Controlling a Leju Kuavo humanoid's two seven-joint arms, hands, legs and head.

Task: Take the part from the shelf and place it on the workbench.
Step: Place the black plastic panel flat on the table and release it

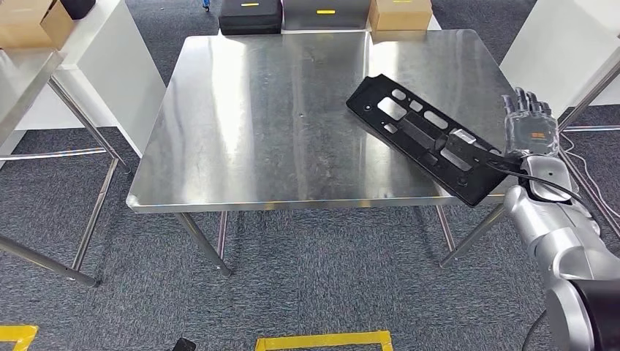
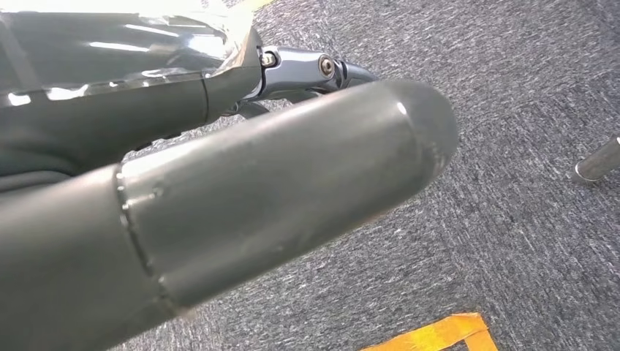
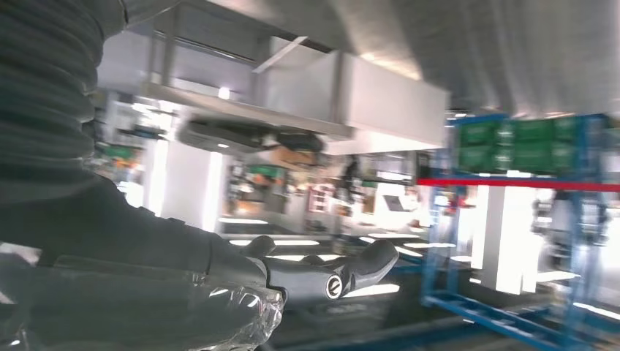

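Right hand (image 1: 528,126) hovering off the right edge of the worktop (image 1: 292,110), fingers (image 1: 520,99) extended upward and held apart, gripping nothing. Sitting just beside the near end of the black part (image 1: 431,139); whether touching it, cannot tell. In the right wrist view, dark fingers (image 3: 343,274) reaching straight out with nothing between them, blurred hall and blue racks (image 3: 526,219) behind.

Part lying flat on the right side of the worktop, running diagonally from mid-surface toward the near right corner, its near end overhanging the front edge slightly. Lots of bare steel remaining to the left and front of the part.

Right arm (image 1: 563,241) coming up from the lower right, wrist bent up, back of the hand facing the camera, black cable (image 1: 541,183) looping over the wrist.

Left hand (image 2: 219,219) hanging down over grey carpet (image 2: 526,219), thick grey thumb crossing the left wrist view; finger spread hidden, cannot tell. Yellow tape (image 2: 439,333) on the floor nearby, a metal leg (image 2: 599,161) at the edge.

Cardboard box (image 1: 398,14) and black case (image 1: 251,14) sitting beyond the far edge of the worktop.
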